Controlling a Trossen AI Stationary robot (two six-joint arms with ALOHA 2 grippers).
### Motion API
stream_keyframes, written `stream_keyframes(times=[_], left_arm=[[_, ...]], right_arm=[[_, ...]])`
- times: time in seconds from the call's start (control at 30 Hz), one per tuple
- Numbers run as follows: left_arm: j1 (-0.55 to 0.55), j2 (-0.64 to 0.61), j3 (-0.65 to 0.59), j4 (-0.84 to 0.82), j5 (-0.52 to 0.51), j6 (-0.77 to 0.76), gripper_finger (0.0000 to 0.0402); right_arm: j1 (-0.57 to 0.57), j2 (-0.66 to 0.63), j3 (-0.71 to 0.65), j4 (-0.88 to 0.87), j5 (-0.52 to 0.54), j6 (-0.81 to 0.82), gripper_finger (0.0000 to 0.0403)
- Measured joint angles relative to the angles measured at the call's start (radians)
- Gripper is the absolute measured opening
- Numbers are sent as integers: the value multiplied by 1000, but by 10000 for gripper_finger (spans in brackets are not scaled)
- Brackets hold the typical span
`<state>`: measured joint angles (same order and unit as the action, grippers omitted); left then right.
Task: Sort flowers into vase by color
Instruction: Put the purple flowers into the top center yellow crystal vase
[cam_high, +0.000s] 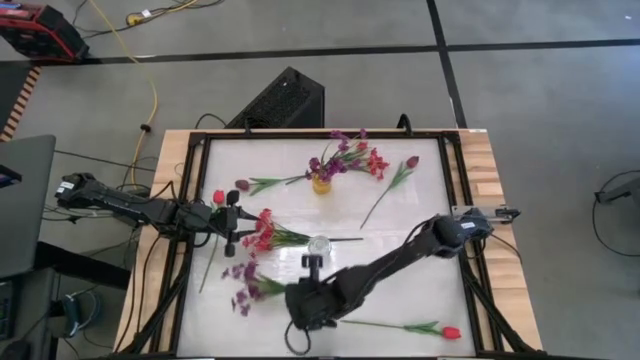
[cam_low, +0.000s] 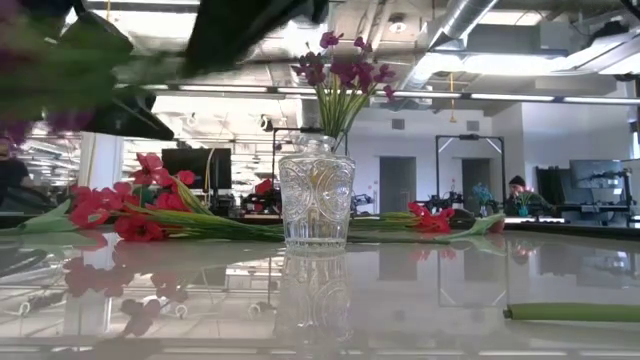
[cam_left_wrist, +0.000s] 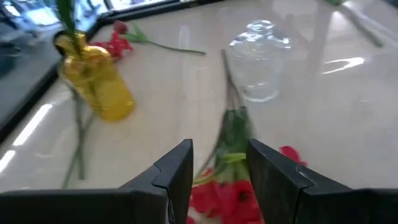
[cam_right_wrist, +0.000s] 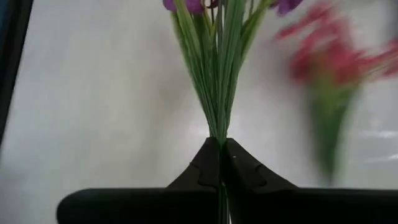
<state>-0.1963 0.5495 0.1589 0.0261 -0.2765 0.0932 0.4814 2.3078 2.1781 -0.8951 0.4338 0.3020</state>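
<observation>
the right gripper (cam_right_wrist: 221, 163) is pinched tight on the stems of a purple spray (cam_high: 243, 284), fingers pressed together just where the stems gather into one bundle; gripping there likely keeps the blossoms free and the stem ends together for feeding into a vase neck. in the high view this gripper sits near the near edge of the table (cam_high: 420, 290), left of centre, with the purple blossoms fanning out to its left. the left gripper (cam_left_wrist: 219, 163) is spread, poised over the red-pink spray (cam_high: 262, 234) that lies flat at mid-table; its fingers straddle the stem line, so it looks lined up for a pick but is not closed on anything. the clear glass vase (cam_high: 319, 245) stands upright just beyond the stem end of that red spray and appears empty. the yellow vase (cam_high: 321, 184) at the far centre already holds purple blossoms while red-pink ones lie beside it, so the colour split is, by my reading, not yet done. loose singles: a dark maroon tulip (cam_high: 242, 185) left of the yellow vase, another maroon tulip (cam_high: 411, 161) far right with its stem running toward centre, a red tulip (cam_high: 450, 332) at the near right edge, and a red bloom (cam_high: 219, 197) close by the left arm. judgement: purple bundle is the piece in hand; which vase it is bound for cannot be told.
</observation>
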Motion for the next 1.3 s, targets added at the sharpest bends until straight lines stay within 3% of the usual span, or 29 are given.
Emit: stream_keyframes(times=[0.13,0.23,0.33,0.47,0.53,0.63,0.87,0.97,1.1,1.3], left_arm=[[0,0,0,22,-25,18,139],[0,0,0,41,-24,28,139],[0,0,0,74,-24,31,139],[0,5,0,183,16,31,139],[0,17,0,254,60,45,139],[0,51,0,356,89,66,139],[5,155,0,495,20,90,139],[17,201,0,528,14,82,139],[41,261,0,558,0,68,139],[89,345,0,661,-1,79,139]], right_arm=[[-5,-194,-192,98,75,-41,29],[-6,-365,-458,298,140,-46,29],[-24,-531,-798,718,182,-83,29],[-90,-656,-1180,1458,150,-169,29],[-137,-659,-1295,1731,98,-207,29],[-203,-633,-1373,1963,16,-257,29],[-302,-562,-1383,2214,-153,-371,29],[-315,-616,-1383,2264,-178,-471,29],[-348,-784,-1392,2193,-180,-611,29],[-539,-1006,-1421,1972,-209,-587,29]])
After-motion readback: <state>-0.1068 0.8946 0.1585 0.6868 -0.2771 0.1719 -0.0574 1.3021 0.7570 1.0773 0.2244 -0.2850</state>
